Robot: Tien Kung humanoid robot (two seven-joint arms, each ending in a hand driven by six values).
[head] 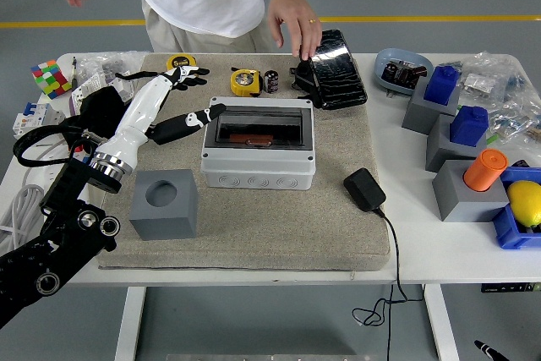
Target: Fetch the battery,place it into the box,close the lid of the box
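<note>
The box [258, 143] is sitting on the mat [279, 217] with its clear lid down; the battery [253, 137] is lying inside, showing through it; the left hand [161, 103] is hovering just left of the box, fingers spread, holding nothing; a person's hand [294, 21] is hanging above the surface [423, 243].

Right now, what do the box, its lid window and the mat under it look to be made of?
The box looks like matte light-grey moulded plastic: uniform colour, round knockout marks on its front wall. Its lid window seems dark tinted translucent plastic, since a reddish-brown item shows dimly through it. The mat looks like beige felt or short-pile fabric, with a dull, fuzzy surface and soft rounded edges.
</note>
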